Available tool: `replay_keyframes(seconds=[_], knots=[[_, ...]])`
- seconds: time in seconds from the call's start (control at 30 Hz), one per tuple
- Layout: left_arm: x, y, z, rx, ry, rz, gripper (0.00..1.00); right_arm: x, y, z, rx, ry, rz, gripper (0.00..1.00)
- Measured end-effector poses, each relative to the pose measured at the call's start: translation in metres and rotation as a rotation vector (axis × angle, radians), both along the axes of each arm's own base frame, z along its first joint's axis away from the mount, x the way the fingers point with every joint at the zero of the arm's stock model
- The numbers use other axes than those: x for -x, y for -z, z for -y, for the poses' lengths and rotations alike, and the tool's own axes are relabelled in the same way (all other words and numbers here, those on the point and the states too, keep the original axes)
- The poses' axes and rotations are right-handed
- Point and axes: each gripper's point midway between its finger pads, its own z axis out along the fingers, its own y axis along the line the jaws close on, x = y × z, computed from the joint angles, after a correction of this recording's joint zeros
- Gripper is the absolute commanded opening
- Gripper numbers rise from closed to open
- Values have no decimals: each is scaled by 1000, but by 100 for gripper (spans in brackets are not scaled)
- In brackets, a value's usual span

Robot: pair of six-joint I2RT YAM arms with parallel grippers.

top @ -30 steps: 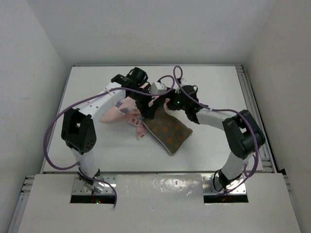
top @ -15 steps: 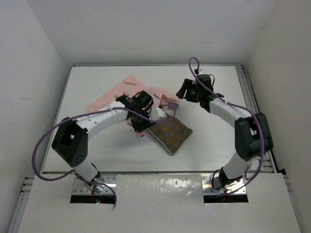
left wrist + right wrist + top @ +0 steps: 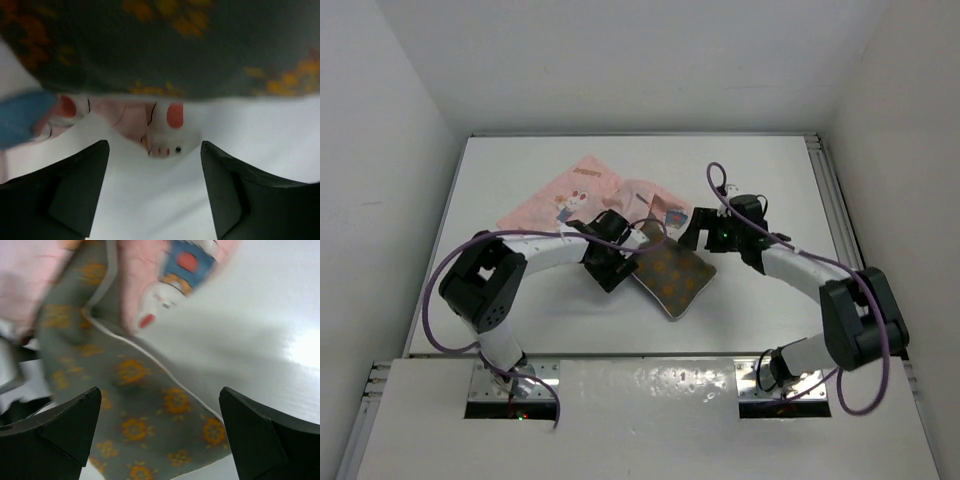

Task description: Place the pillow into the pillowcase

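The pillow is a small flat rectangle of brown-grey woven cloth, dotted with orange flower-like spots and edged with a thin pale piping. It lies at an angle near the middle of the white table, with its near-right corner bare. Its far-left end meets the bunched edge of the pillowcase. The right wrist view shows the pillow with pink cloth on either side of its upper part, though I cannot tell how far it sits inside the sleeve. The pillowcase is thin, soft pink fabric printed with small white, red and blue cartoon figures. It lies mostly flat towards the far left and is crumpled where it reaches the cushion.

The left gripper is low at the pillow's left edge with its jaws apart. In its own view the black fingers frame bare table, with the pillow and a pink fold just ahead of them. The right gripper hangs over the pillow's far-right edge with its jaws spread wide, holding nothing.
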Motion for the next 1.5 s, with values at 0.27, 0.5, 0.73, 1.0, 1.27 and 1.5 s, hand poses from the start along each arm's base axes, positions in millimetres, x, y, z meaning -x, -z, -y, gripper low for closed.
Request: replay_keyframes(seconds=[0.27, 0.5, 0.73, 1.0, 1.27, 1.5], knots=[[-16, 10, 17, 107, -119, -11, 0, 18, -29, -40, 28, -203, 177, 99], [-5, 8, 26, 160, -78, -72, 0, 33, 27, -69, 75, -302, 31, 80], [6, -21, 34, 201, 48, -118, 0, 14, 14, -106, -59, -319, 15, 0], [28, -62, 61, 295, 310, -194, 0, -36, -36, -108, -305, -133, 110, 0], [32, -110, 114, 422, 513, -149, 51, -32, -48, -124, -379, -116, 131, 0], [40, -114, 107, 420, 514, -229, 83, 6, -6, -108, -310, -130, 42, 17]])
